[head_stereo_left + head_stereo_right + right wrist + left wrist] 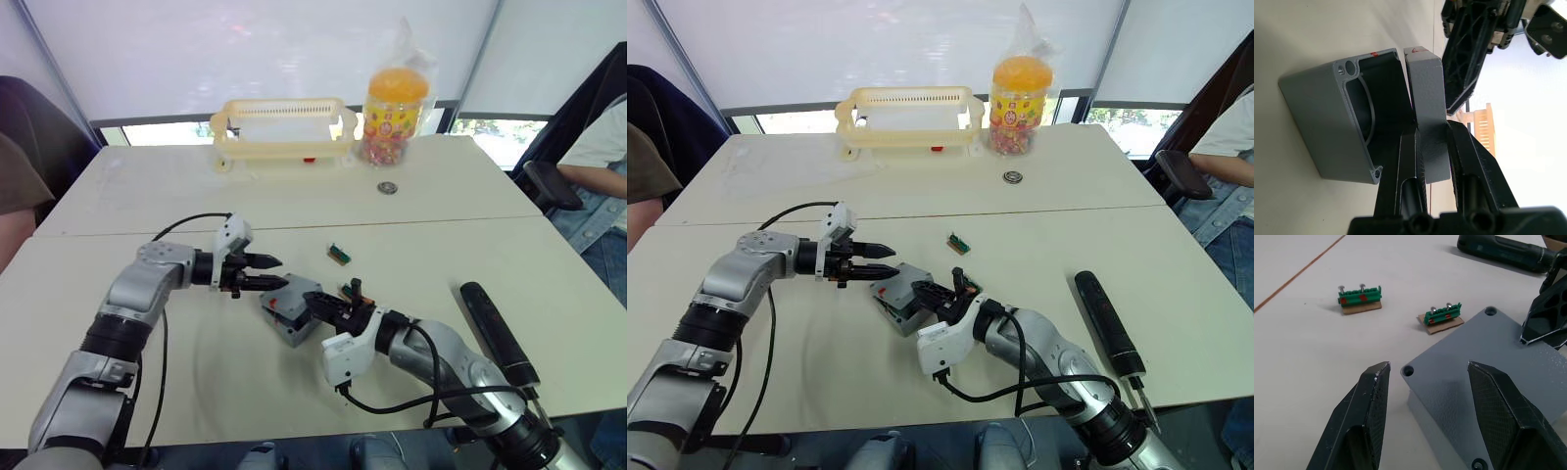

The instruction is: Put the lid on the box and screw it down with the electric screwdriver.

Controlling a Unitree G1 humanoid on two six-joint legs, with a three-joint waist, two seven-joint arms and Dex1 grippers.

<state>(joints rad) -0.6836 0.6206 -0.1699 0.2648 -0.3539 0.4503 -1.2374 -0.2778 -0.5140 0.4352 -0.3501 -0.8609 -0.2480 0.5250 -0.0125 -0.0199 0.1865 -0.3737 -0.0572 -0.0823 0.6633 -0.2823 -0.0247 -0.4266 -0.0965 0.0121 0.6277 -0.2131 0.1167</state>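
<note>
on the counter (127,294) the box (1352,122) stands upright with its mouth up, near the middle. the right gripper (1432,132) has its jaws clenched on the lid (1425,98), held roughly flat just over the box's opening. the left gripper (263,273), jaws released, hovers just left of both. the lid could seat crooked or shove the unbraced box away. the electric screwdriver (1105,313) lies untouched at the right.
</note>
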